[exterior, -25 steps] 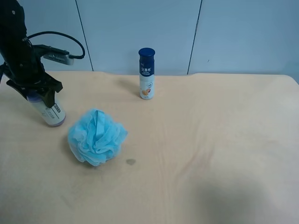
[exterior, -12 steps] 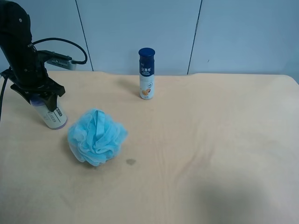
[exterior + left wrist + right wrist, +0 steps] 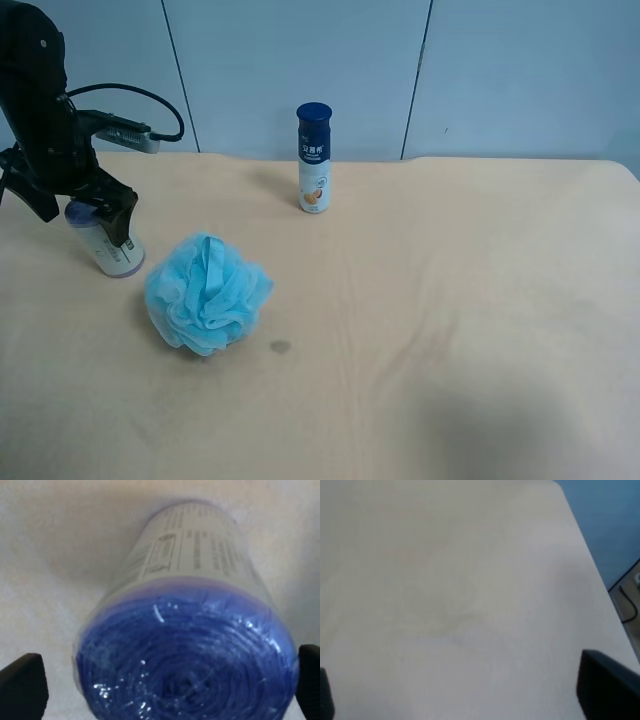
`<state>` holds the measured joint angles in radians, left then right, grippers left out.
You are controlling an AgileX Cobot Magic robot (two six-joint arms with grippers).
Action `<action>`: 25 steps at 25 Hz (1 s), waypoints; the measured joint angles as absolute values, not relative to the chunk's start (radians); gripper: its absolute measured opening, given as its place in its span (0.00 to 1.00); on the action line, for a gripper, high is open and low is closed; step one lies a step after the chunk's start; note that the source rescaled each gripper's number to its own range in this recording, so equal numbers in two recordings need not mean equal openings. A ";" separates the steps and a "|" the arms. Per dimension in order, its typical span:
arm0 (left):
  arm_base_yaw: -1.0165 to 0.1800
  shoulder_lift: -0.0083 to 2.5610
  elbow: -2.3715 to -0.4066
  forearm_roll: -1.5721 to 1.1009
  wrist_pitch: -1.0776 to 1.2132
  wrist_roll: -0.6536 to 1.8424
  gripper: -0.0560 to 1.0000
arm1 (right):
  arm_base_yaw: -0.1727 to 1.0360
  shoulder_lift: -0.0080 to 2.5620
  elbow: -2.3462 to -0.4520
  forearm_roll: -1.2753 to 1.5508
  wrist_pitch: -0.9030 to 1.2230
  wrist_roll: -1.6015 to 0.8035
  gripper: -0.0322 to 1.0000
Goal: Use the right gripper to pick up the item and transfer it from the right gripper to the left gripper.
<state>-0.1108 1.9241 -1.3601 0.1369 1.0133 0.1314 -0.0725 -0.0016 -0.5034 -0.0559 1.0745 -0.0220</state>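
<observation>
Left gripper's fingers (image 3: 22, 687) cut by frame edges; roll's label print (image 3: 200, 550) blurred, unreadable; right wrist view soft.

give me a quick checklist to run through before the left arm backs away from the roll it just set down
1. Left tool open around the roll: ok, fingers stand apart from its sides.
2. Roll resting on the table: ok, it stands upright.
3. Roll stable once the arm leaves: cannot tell.
4. Blue pouf apart from the roll: ok, narrowly.
5. Bottle upright, well away: ok.
6. Right tool open, holding nothing: ok.
</observation>
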 joint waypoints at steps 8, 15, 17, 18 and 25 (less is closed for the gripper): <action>-0.111 1.893 -1.360 0.134 1.036 0.129 0.98 | -0.072 -0.002 -0.503 -0.056 1.074 -0.022 0.86; -0.111 1.813 -1.360 0.069 1.050 0.128 0.99 | -0.072 -0.002 -0.503 -0.056 1.074 -0.022 0.86; -0.111 1.786 -1.360 0.059 1.062 0.128 0.99 | -0.072 -0.002 -0.503 -0.056 1.074 -0.022 0.86; -0.111 1.770 -1.360 0.056 1.069 0.128 0.99 | -0.072 -0.002 -0.503 -0.056 1.074 -0.022 0.86; -0.111 1.624 -1.360 -0.089 1.079 0.239 0.99 | -0.072 -0.002 -0.503 -0.056 1.074 -0.022 0.86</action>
